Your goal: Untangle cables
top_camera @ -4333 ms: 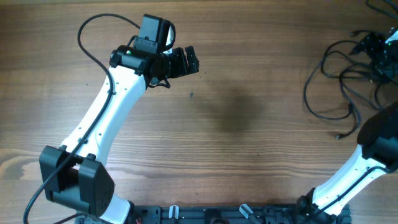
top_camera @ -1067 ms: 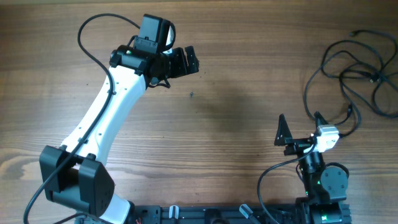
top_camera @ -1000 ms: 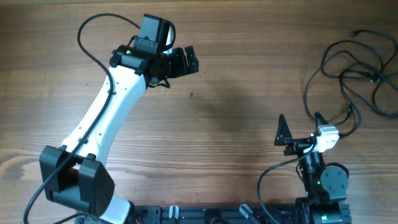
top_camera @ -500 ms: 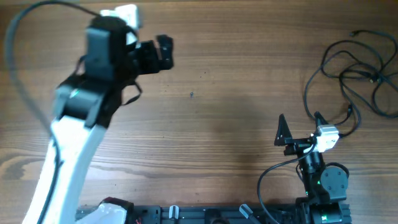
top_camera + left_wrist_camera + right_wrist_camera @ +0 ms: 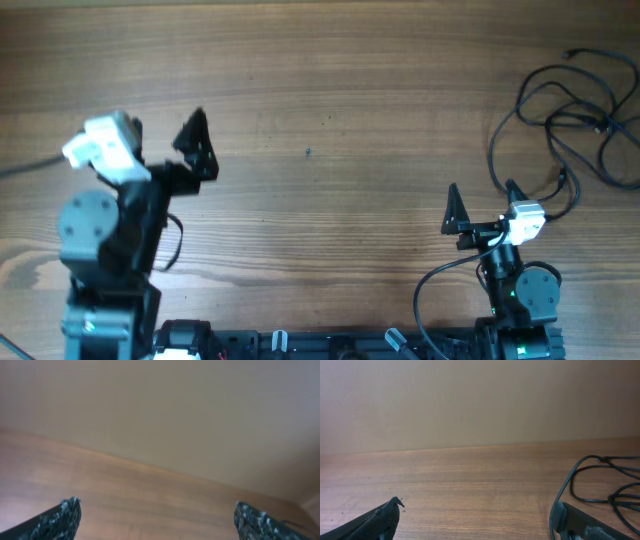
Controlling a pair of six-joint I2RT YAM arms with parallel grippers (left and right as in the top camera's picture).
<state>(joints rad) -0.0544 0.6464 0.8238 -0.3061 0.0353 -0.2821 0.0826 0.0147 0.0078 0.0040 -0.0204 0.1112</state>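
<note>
The left gripper and right gripper are both hanging with jaws spread wide, gripping nothing. The cables are lying loose at the far right of the table, seemingly crossing one another.

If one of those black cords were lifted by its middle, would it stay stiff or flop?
Probably flop: the cords lie in loose, uneven curves on the table, so they look limp. They seem thin, so they are likely light. Because the loops cross one another, lifting one would probably drag its neighbours along.
</note>
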